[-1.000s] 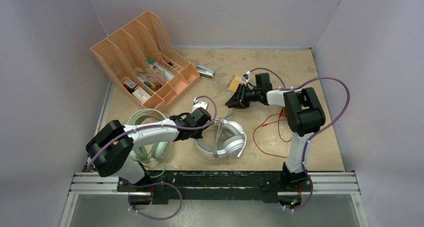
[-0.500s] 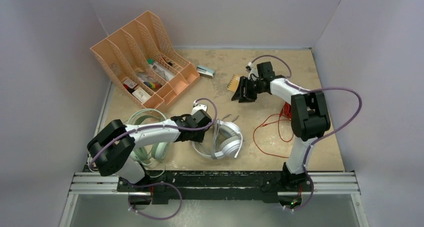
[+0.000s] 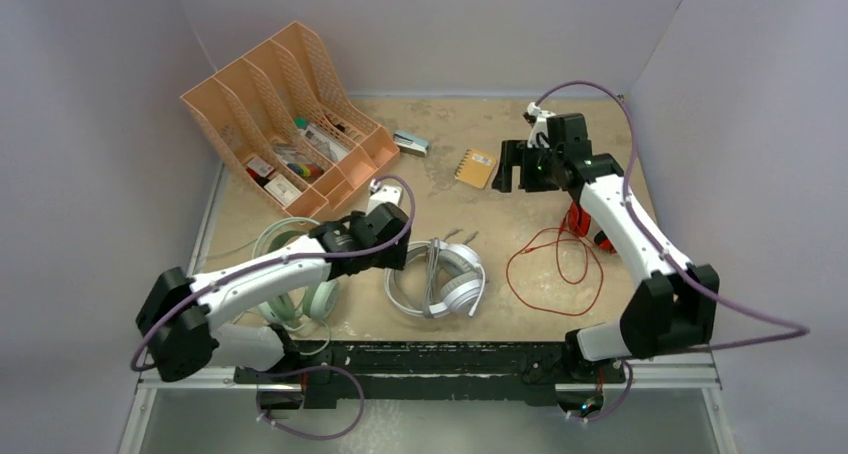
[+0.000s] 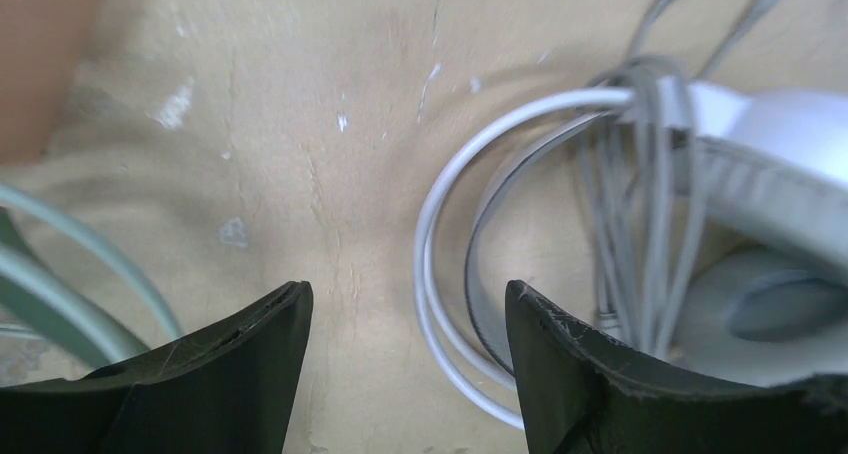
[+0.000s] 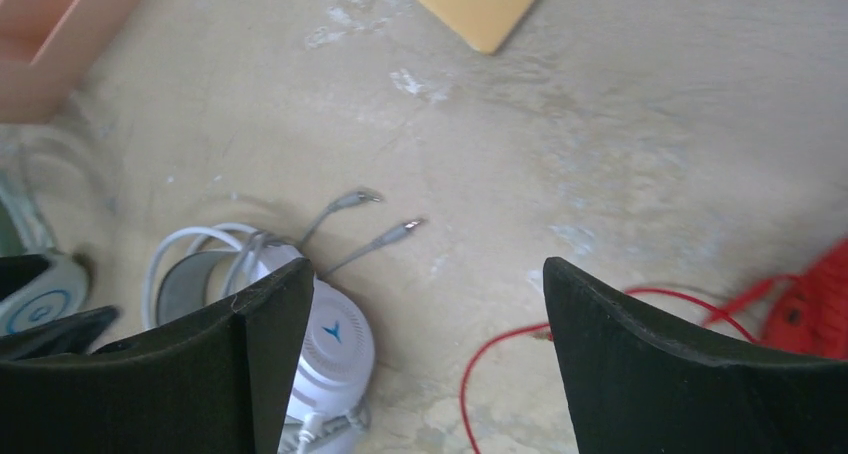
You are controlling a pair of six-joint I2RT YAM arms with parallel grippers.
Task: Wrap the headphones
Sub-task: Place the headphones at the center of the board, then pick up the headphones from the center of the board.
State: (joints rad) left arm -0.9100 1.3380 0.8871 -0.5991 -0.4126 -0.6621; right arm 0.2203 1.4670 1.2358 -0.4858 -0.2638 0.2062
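Observation:
The white headphones [image 3: 440,279] lie at the front middle of the table, grey cord [image 4: 640,174] wound round the headband [image 4: 470,184], two plugs [image 5: 385,219] lying loose behind. My left gripper [image 3: 393,254] hovers open just left of them, nothing between its fingers [image 4: 405,294]. The mint-green headphones [image 3: 295,274] lie under the left arm. The red and black headphones [image 3: 590,224] sit at the right, mostly hidden by the right arm, their red cord [image 3: 555,264] sprawled loose. My right gripper [image 3: 515,166] is open and empty, raised at the back right [image 5: 425,269].
An orange desk organizer [image 3: 285,114] with small items stands at the back left. A stapler [image 3: 410,142] and a yellow notepad [image 3: 476,167] lie behind the headphones. Walls close in on three sides.
Both grippers have opened. The left gripper has pulled back a little to the left of the white headphones. The right arm has swung up and toward the back right.

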